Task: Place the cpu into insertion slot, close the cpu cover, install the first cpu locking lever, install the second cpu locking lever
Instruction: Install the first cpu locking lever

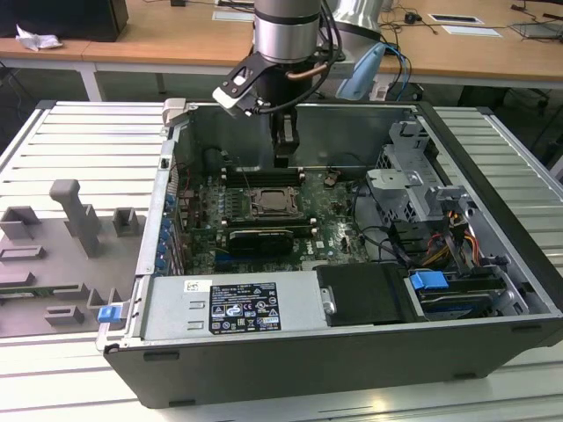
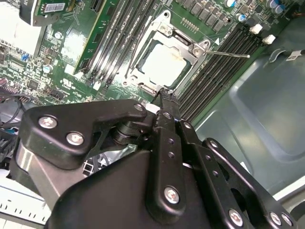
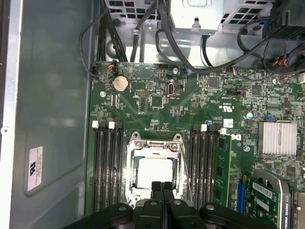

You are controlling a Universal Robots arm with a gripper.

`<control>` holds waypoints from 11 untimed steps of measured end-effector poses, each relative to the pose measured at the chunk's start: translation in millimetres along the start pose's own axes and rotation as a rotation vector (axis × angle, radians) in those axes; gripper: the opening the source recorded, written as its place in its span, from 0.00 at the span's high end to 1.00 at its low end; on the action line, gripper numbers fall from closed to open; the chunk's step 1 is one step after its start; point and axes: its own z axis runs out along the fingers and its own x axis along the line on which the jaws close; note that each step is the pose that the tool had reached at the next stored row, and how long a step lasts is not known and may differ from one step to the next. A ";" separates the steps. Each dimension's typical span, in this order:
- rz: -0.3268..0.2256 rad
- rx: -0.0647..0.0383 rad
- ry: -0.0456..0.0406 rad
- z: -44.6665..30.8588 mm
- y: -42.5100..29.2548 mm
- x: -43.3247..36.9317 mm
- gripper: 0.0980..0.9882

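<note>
The cpu [image 2: 164, 64] [image 3: 153, 174] lies flat in its socket [image 1: 273, 203] on the green motherboard, its pale metal top showing. The cpu cover [image 2: 183, 45] [image 3: 155, 145], a square metal frame, lies down around it. One thin locking lever [image 2: 231, 54] sticks out sideways over the memory slots. A second thin lever [image 2: 135, 50] runs along the socket's other side. My gripper [image 1: 283, 156] [image 2: 164, 95] [image 3: 162, 187] hangs well above the socket's edge, shut, with nothing between its fingers.
Memory slots [image 3: 107, 162] flank the socket on both sides. A long black card [image 1: 259, 237] lies just in front of it. Inside the case there are also a drive cage [image 1: 409, 180], cables [image 1: 440, 242] and the power supply [image 1: 233, 308]. Grey fixtures [image 1: 75, 215] stand on the table at the exterior view's left.
</note>
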 end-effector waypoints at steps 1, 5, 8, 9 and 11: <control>0.000 0.000 0.0000 -1.8 0.1 0.0 0.99; 0.000 0.000 -0.0008 -5.7 0.2 0.0 0.99; -0.076 0.000 0.0018 -5.7 0.1 0.0 0.99; -0.093 0.000 0.0024 -5.7 0.1 0.0 0.99; -0.166 0.000 0.0045 -5.7 0.1 0.0 0.99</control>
